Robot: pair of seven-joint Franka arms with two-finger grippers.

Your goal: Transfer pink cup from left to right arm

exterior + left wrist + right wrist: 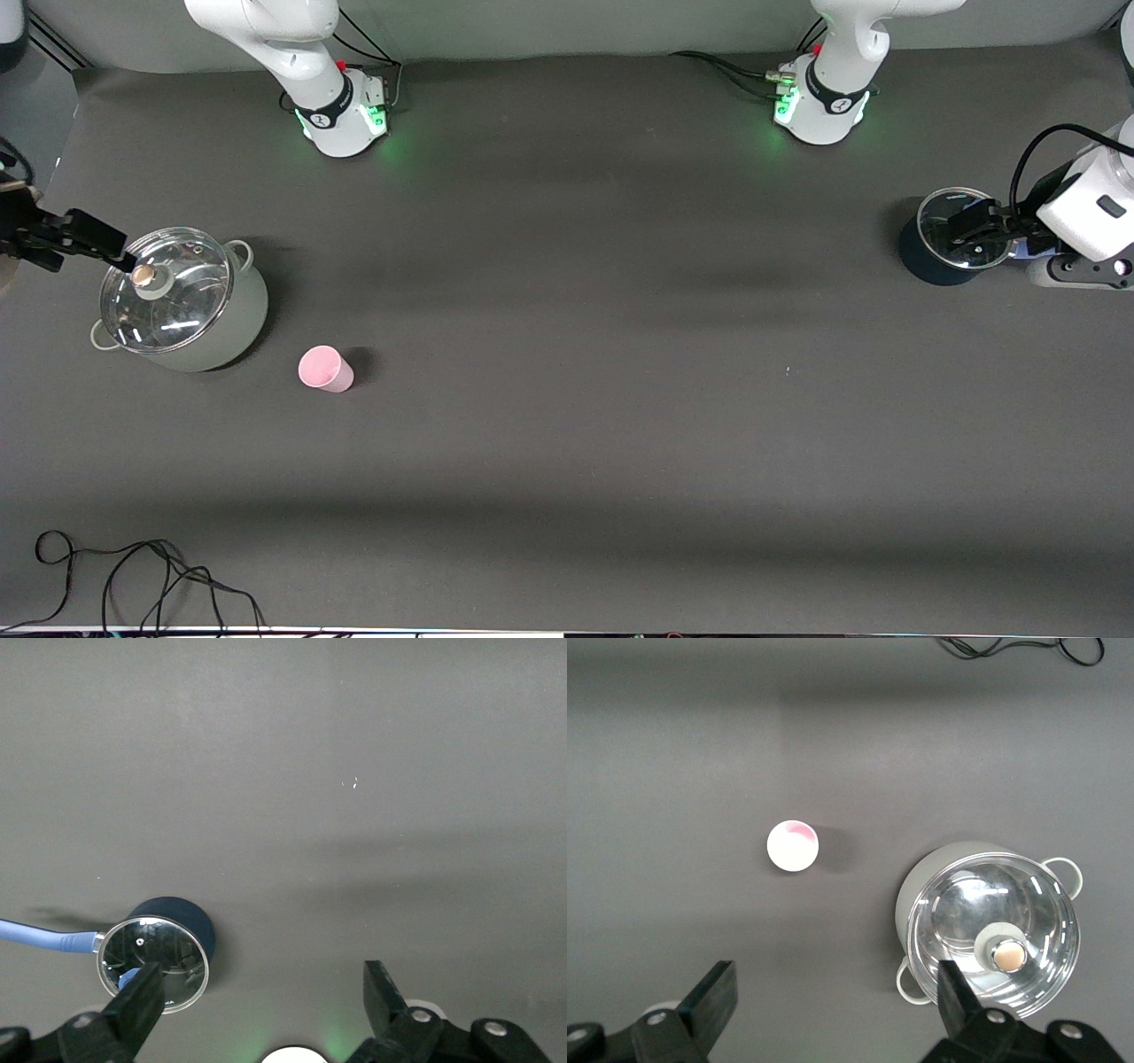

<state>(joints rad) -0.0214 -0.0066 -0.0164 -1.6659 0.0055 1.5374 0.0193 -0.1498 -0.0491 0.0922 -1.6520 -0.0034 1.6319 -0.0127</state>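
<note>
The pink cup (324,369) stands upright on the dark table, alone and untouched. It also shows in the right wrist view (792,845). My right gripper (97,241), with solid block fingers, hangs open and empty in the air over the edge of the pale pot at the right arm's end; it is wide open in its wrist view (834,979). My left gripper (961,226), with solid block fingers, hangs open and empty over the dark pot at the left arm's end of the table, also open in its wrist view (261,979).
A pale green pot (248,310) with a glass lid stands beside the cup, farther from the front camera; it also shows in the right wrist view (917,895). A dark blue pot (921,261) with a glass lid stands under the left gripper. A loose black cable (133,576) lies near the front edge.
</note>
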